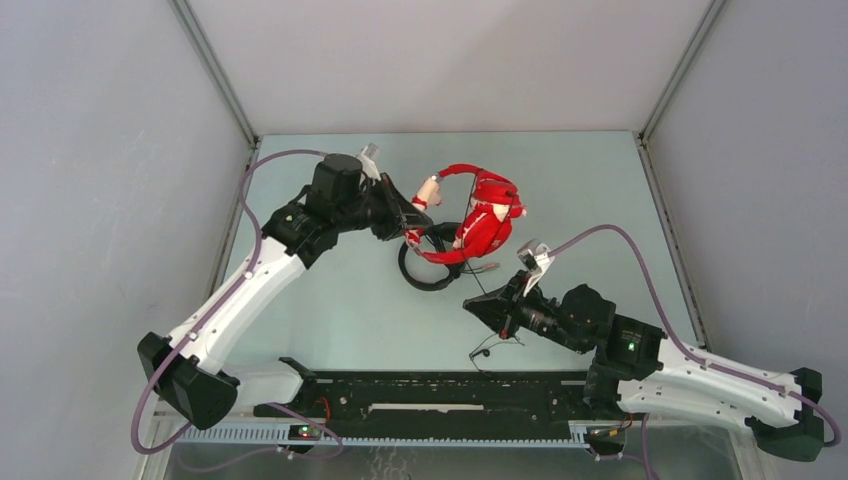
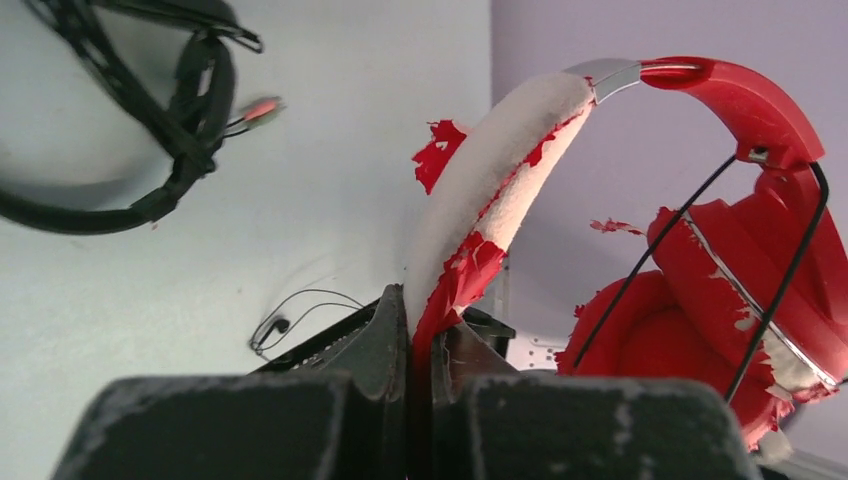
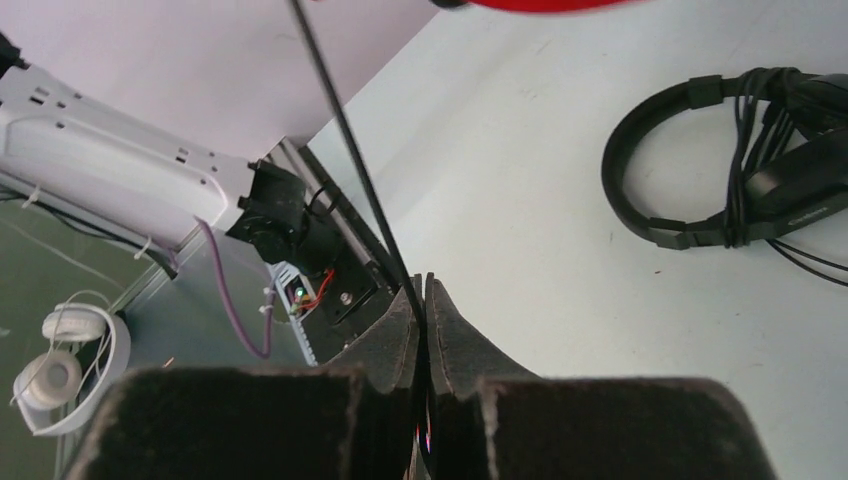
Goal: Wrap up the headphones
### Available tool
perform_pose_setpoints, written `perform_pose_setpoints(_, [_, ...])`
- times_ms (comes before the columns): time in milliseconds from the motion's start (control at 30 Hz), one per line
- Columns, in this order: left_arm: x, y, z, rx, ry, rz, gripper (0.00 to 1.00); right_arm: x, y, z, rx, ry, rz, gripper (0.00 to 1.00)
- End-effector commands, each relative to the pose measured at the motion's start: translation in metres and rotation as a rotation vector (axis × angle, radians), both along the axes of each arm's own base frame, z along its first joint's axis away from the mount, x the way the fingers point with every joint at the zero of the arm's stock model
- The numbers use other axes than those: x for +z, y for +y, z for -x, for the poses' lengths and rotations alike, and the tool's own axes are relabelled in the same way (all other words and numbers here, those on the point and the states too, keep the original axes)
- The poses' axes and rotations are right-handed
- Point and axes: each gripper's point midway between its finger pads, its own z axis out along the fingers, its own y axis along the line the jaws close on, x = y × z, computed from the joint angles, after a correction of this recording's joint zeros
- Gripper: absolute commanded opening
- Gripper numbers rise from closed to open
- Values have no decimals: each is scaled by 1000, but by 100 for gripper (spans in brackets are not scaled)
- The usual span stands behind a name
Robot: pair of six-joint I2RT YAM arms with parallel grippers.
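Note:
The red headphones (image 1: pixel 487 222) are held up off the table at the middle back. My left gripper (image 1: pixel 411 233) is shut on their peeling red and white headband (image 2: pixel 500 190); the red earcups (image 2: pixel 715 300) hang to the right with the thin dark cable (image 2: pixel 650 265) running across them. My right gripper (image 1: pixel 471 303) sits below and right of the headphones. It is shut on the cable (image 3: pixel 345 120), which runs taut from the jaws up to the red earcup (image 3: pixel 540 3) at the top edge of the right wrist view.
Black headphones (image 1: pixel 428 266) with their own wound cable lie on the table under the red ones; they also show in the left wrist view (image 2: pixel 150 140) and the right wrist view (image 3: pixel 740 180). Black earbuds (image 1: pixel 484 350) lie near the front rail. White headphones (image 3: pixel 65 375) lie off the table.

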Motion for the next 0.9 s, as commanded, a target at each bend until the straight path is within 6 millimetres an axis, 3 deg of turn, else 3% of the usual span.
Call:
perform_pose_setpoints(0, [87, -17, 5, -99, -173, 289, 0, -26, -6, -10, -35, 38, 28, 7])
perform_pose_setpoints(333, [93, -23, 24, -207, -185, 324, 0, -34, 4, -41, -63, 24, -27, 16])
perform_pose_setpoints(567, [100, -18, 36, -222, -217, 331, 0, -52, 3, -60, -117, 43, -43, 17])
perform_pose_setpoints(867, [103, -17, 38, -228, -221, 336, 0, -91, 11, -54, -90, 142, -87, 35])
